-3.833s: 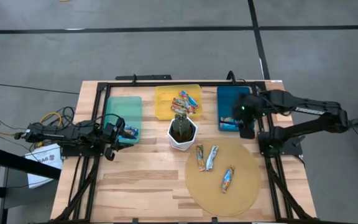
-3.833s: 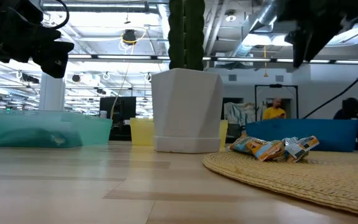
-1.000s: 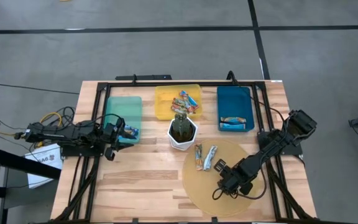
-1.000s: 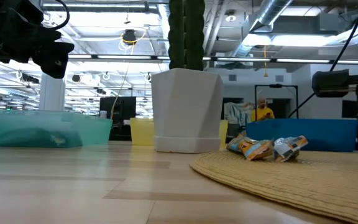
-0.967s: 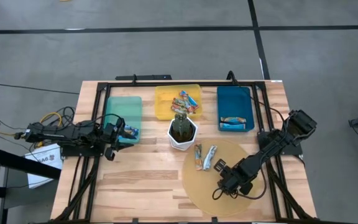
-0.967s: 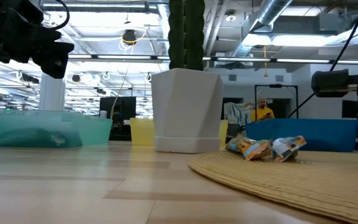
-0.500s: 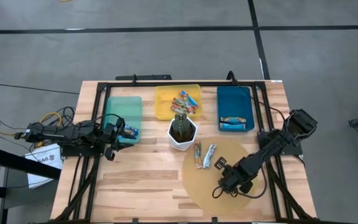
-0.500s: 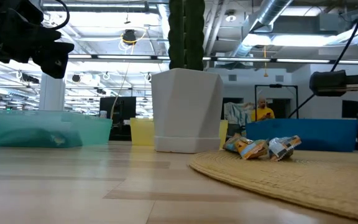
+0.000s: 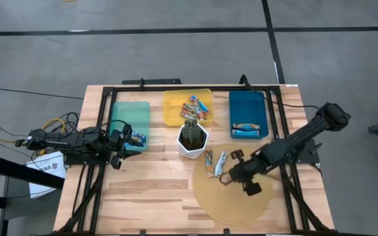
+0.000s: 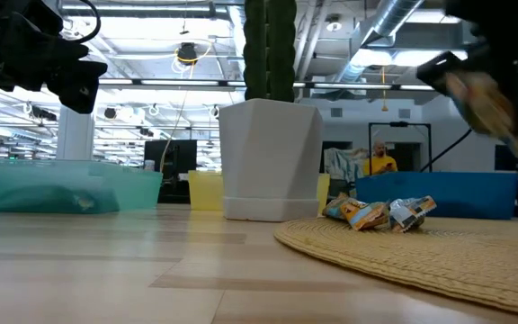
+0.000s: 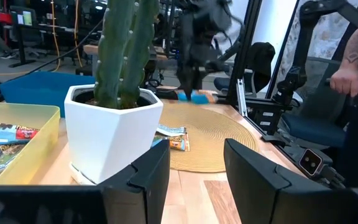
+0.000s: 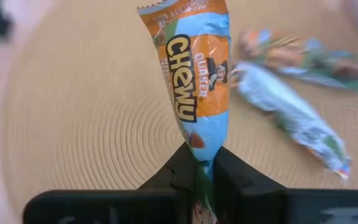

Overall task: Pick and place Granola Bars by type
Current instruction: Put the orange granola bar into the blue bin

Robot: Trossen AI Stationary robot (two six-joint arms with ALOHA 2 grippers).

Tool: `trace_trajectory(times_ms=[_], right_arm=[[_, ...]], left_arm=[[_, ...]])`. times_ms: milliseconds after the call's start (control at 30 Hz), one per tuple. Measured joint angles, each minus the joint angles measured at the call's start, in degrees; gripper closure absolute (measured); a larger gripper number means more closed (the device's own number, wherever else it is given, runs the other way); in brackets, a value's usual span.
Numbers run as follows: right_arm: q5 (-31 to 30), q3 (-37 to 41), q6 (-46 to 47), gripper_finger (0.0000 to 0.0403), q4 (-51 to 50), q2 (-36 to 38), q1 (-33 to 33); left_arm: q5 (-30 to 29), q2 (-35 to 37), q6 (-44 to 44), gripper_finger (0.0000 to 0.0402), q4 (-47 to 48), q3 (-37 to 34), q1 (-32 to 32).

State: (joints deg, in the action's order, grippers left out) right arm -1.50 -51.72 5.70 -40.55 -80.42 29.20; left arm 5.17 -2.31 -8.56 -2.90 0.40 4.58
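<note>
Right gripper [image 12: 199, 167]: fingers pinched tight on one end of an orange-and-blue bar [image 12: 188, 81]. The rest of the wrapper sticks out past the fingertips unsupported, clear of the round woven mat [image 12: 92, 124]. In the high view that gripper [image 9: 227, 176] hangs over the mat's upper part.

Just past the fingertips, on the mat: two more bars [image 12: 291, 106], one silvery-blue, one orange-ended, lying touching each other. Low view shows the same pair [image 10: 380, 214] flat on the mat [image 10: 439, 256], with the held bar [image 10: 484, 103] up in the air, blurred.

Farther out: white cactus pot [image 9: 192, 139], then three bins at the back of the bench [image 9: 143, 196]: blue bin [image 9: 248, 101] with two bars in it, yellow bin [image 9: 176, 108] with a few, teal bin [image 9: 128, 115] with one at its near corner.

Left gripper [image 11: 194, 171] is parked by the teal bin, fingers part open, empty, pointing toward the pot.

Risks, as I judge them:
- End-only pinch on slick foil, so the bar can swing or slide out on a fast move and drop short of a bin.
- Path from the mat to the bins passes close to the pot, and a low carry could clip the cactus or the bin wall.
- Wrong bin: orange/blue wrappers look alike, so match the type before release. The bars in the blue bin look similar, can't confirm.
</note>
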Motion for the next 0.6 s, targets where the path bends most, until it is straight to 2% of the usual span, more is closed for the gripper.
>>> trace_trajectory(times_ms=[300, 600], right_arm=[[4.11, -3.46, 4.59, 0.0383, -1.7, 11.05, -10.08], [4.24, -6.54, 10.18, 0.038, -1.3, 14.88, -22.63]], left_arm=[[0.0, 0.0, 0.0, 0.0257, 0.0, 0.0, 0.0], [0.0, 0.02, 0.0, 0.0257, 0.0, 0.0, -0.01]])
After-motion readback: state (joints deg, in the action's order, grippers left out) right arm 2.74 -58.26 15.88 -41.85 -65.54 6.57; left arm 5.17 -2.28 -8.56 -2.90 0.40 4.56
